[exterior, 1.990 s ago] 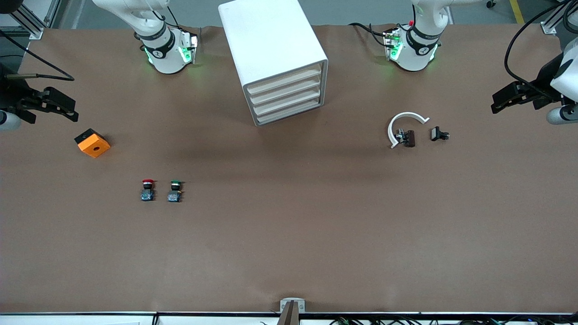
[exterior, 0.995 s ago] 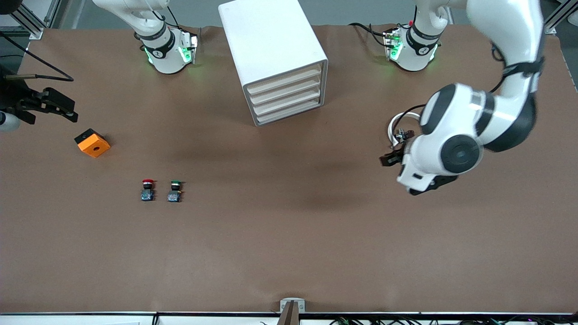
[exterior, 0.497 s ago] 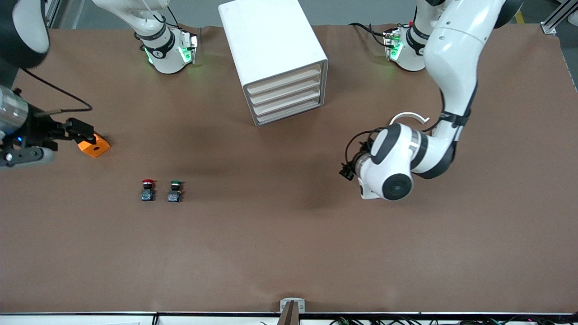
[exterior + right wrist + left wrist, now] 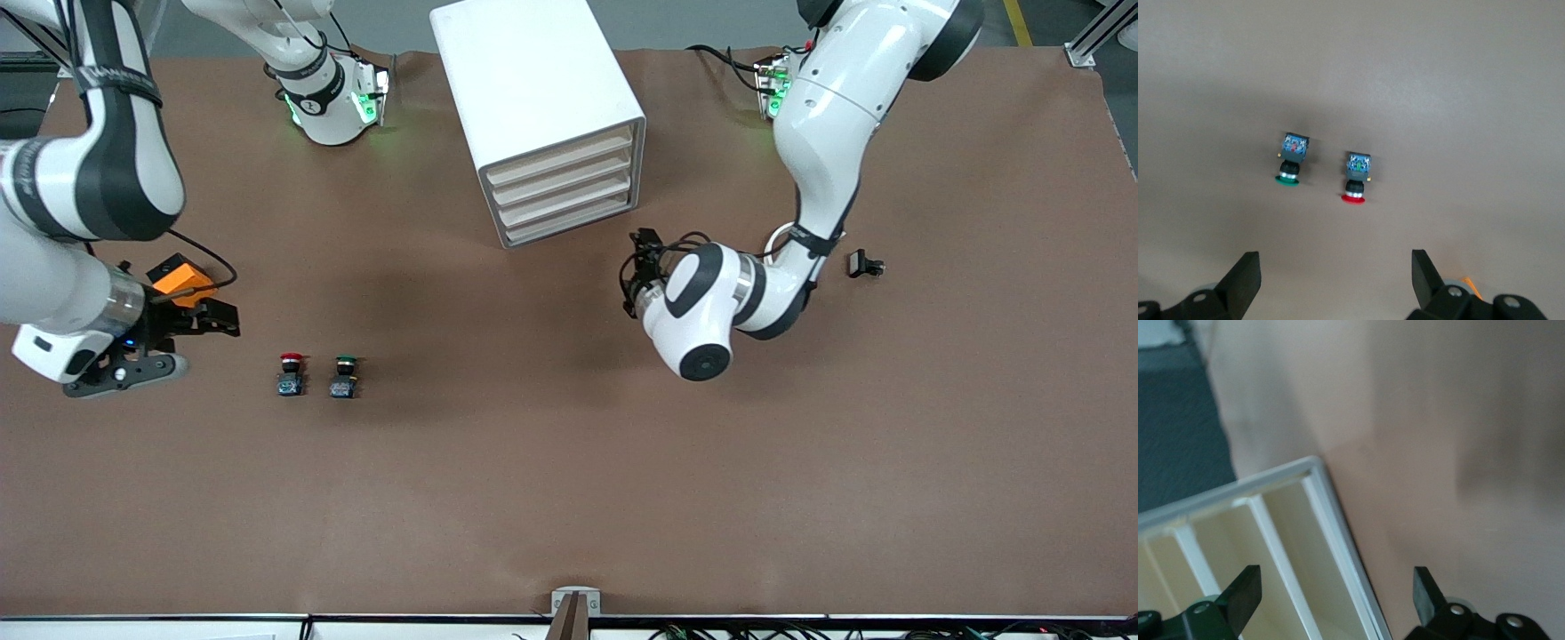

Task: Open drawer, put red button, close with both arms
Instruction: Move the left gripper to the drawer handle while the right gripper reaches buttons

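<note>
No text, label, brand, number or sign can be read anywhere in these views. Small dark marks show on the black bands of the two arm bases (image 4: 313,100) at about eleven and one o'clock, but they are too small to make out.

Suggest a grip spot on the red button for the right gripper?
Probably the blue-grey block base of the red button, coming from above. It lies on its side, and its flat faces suit the open right gripper better than the round cap. Keep clear of the green button beside it.
</note>
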Controlling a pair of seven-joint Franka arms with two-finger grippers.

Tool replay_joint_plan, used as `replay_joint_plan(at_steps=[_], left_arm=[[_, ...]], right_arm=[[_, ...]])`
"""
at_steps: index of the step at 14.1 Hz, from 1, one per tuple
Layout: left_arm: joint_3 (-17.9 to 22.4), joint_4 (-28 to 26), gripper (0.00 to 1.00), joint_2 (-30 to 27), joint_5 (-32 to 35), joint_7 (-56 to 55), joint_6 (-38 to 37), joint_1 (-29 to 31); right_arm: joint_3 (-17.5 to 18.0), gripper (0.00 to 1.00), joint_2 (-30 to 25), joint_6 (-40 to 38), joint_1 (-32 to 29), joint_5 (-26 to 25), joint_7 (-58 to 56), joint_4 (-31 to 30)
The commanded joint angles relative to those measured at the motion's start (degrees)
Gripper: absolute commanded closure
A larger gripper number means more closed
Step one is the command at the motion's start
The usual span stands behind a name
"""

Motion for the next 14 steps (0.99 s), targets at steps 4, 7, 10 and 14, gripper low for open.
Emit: replay_joint_plan(at_steps=[4,7,10,14], left_arm=[[0.2,0.3,0.07,1.2,-6.9,-13.1,-7.4,-1.9],[0.3,0.4,0.15,1.9,-11.8,-15.1,-7.9,-3.8],[0.3,0.4,0.24,3.2,-15.6,-15.3,-9.4,-4.2],[0.2,0.5,0.26,3.6,-16.3,-15.4,-10.2,-5.7]], right_arm=[[0.5,0.0,3.1,17.2,-0.8,-0.9,5.4,-11.1],[0.5,0.0,7.4,21.1,-0.7,-1.0,7.1,-11.1],[0.4,0.0,11.6,24.3,-0.7,-1.1,7.1,-11.4],[0.4,0.0,15.3,25.9,-0.6,-4.9,7.7,-11.3]])
